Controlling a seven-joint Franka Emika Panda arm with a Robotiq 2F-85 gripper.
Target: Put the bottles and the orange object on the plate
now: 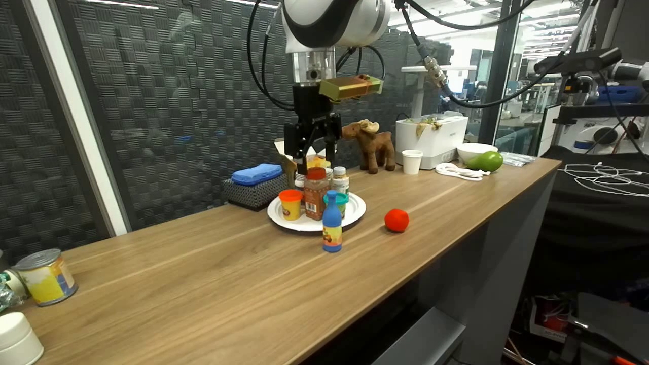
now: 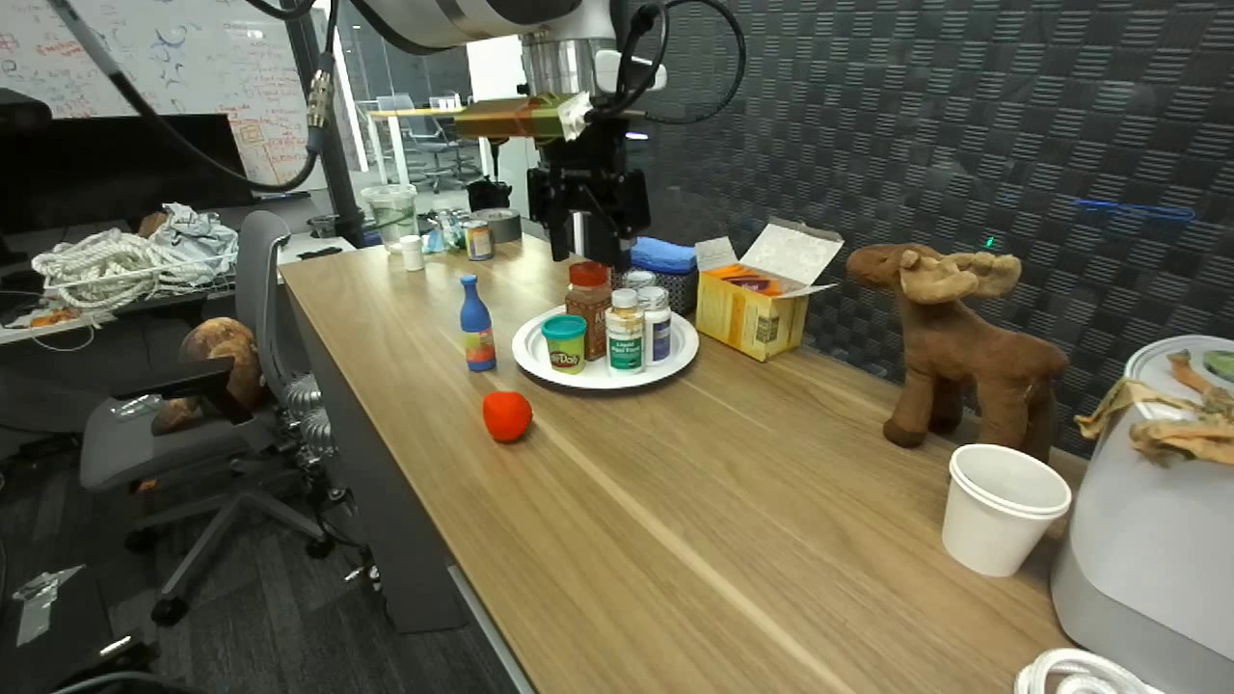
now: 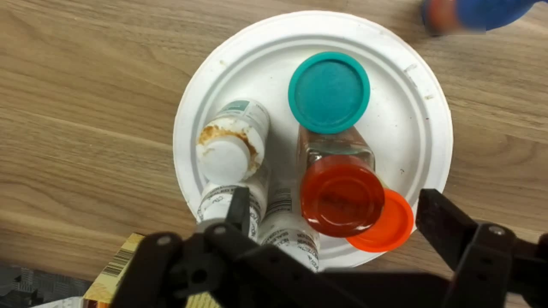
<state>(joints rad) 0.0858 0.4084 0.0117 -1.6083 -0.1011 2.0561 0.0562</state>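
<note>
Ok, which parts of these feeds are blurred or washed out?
In the wrist view, the blue bottle at the top edge is cut off and partly smeared, while the teal lid looks fairly crisp; in an exterior view, the room behind the glass is washed out; in both exterior views, the red-orange object looks so saturated that surface detail is mostly lost.

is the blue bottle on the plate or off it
Off. The blue bottle stands upright on the table, with a visible gap between it and the plate in an exterior view.
</note>
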